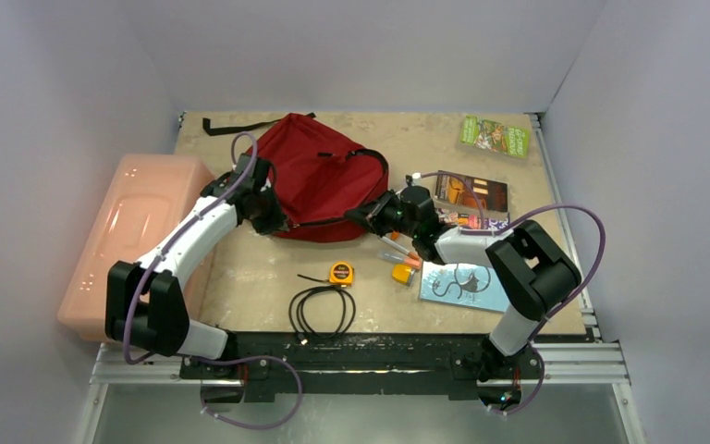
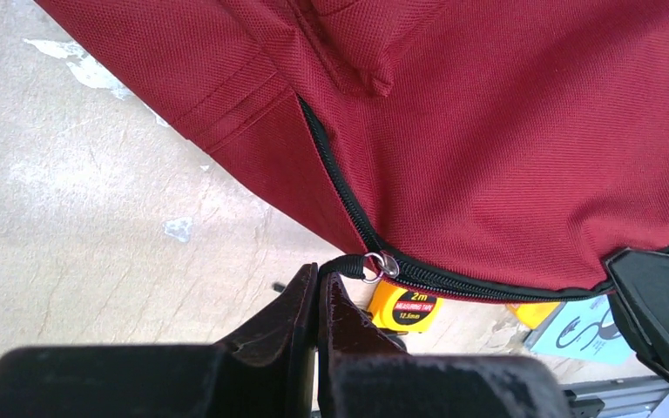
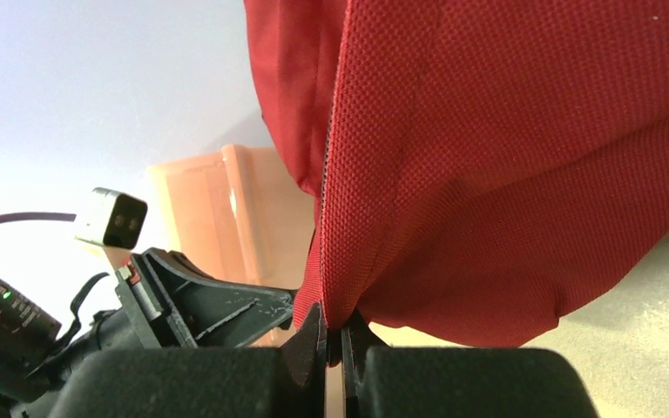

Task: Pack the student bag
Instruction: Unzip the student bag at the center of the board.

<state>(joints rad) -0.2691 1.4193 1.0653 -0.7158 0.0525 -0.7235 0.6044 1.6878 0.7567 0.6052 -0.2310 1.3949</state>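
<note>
The student bag (image 1: pixel 319 171) is a dark red backpack lying at the back middle of the table, with its black zipper along the near edge. My left gripper (image 1: pixel 263 215) is at the bag's near left corner. In the left wrist view it (image 2: pixel 322 277) is shut on the black zipper pull cord (image 2: pixel 348 264), which hangs from a metal ring on the closed zipper (image 2: pixel 453 280). My right gripper (image 1: pixel 367 217) is at the bag's near right corner. In the right wrist view it (image 3: pixel 334 326) is shut on a fold of the red fabric (image 3: pixel 505 157).
A pale pink plastic box (image 1: pixel 134 236) stands left of the table. A yellow tape measure (image 1: pixel 340 273) and a coiled black cable (image 1: pixel 322 310) lie in front. Books (image 1: pixel 471 192), markers (image 1: pixel 399 250), a light blue booklet (image 1: pixel 467 287) and a green book (image 1: pixel 495 136) lie at the right.
</note>
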